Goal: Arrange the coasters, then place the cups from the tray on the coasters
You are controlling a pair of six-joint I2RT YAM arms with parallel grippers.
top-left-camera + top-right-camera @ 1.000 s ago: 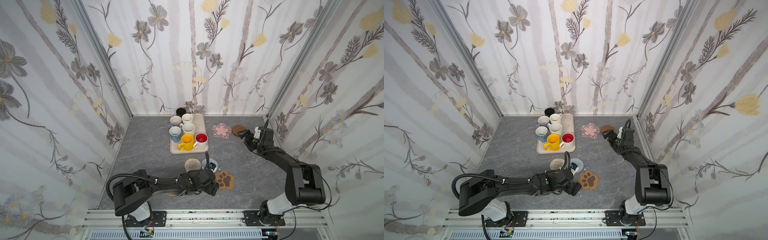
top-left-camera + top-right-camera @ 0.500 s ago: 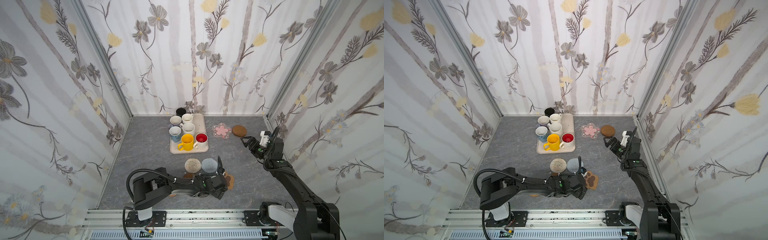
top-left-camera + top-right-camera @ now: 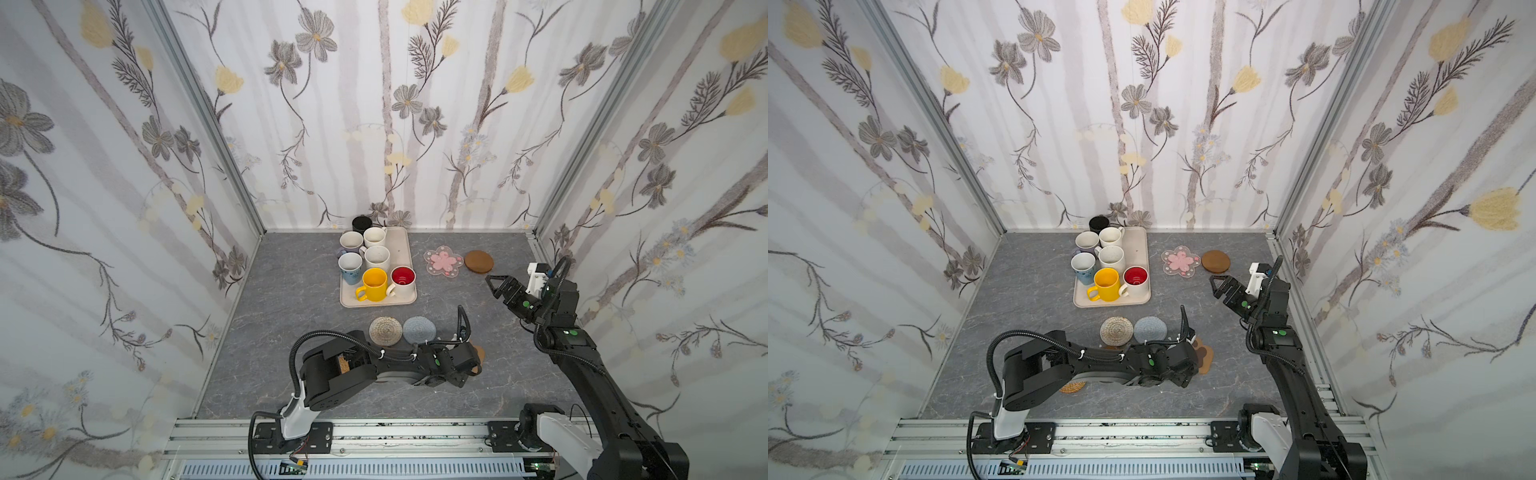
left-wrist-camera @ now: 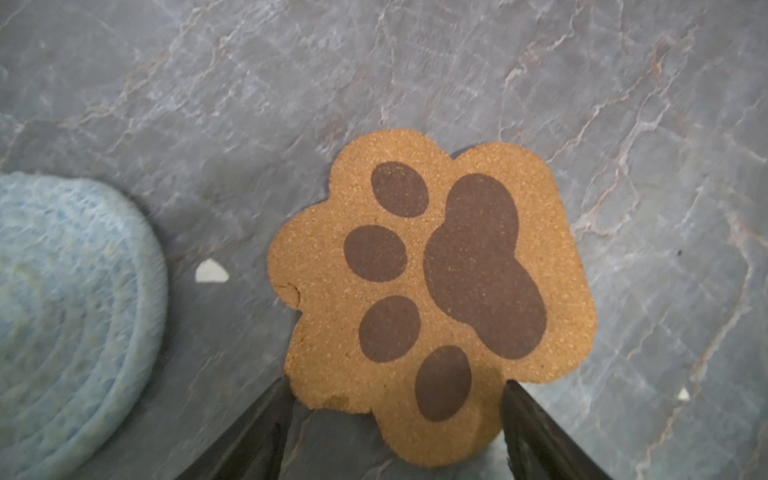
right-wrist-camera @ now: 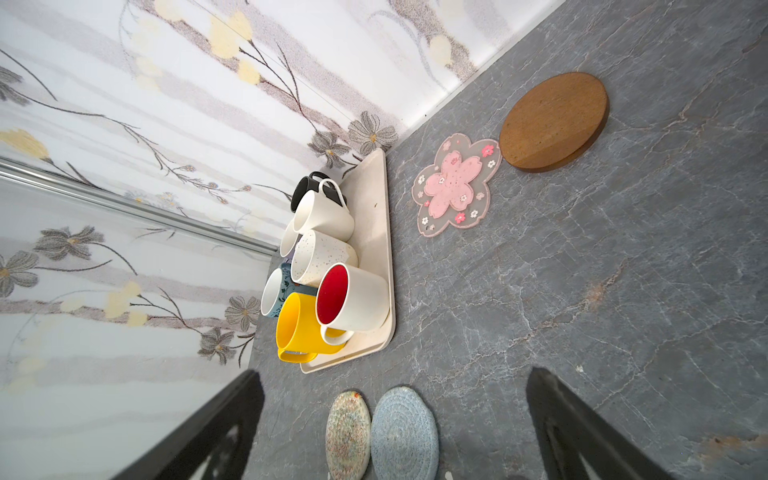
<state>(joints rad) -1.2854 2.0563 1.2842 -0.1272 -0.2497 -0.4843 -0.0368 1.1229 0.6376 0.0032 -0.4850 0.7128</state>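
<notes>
Several cups, among them a yellow cup (image 3: pixel 374 282) and a red-lined white cup (image 3: pixel 403 279), stand on the beige tray (image 3: pixel 405 245). A beige woven coaster (image 3: pixel 385 330) and a grey-blue coaster (image 3: pixel 419 329) lie side by side in front of it. To the tray's right lie a pink-flower coaster (image 3: pixel 443 262) and a brown disc (image 3: pixel 478 262). My left gripper (image 4: pixel 397 384) is low over the paw coaster (image 4: pixel 432 291), open, its fingertips on either side of the coaster's near lobe. My right gripper (image 3: pixel 492 282) hangs open and empty, in front of the brown disc.
A tan rattan coaster (image 3: pixel 1072 387) peeks out from under the left arm near the front rail. Floral walls close in the left, back and right sides. A small white chip (image 4: pixel 211 271) lies between the grey-blue and paw coasters.
My left gripper has left the grey-blue coaster beside the beige one, shifted right to the paw coaster and narrowed a little. My right gripper has pulled back from the brown disc.
</notes>
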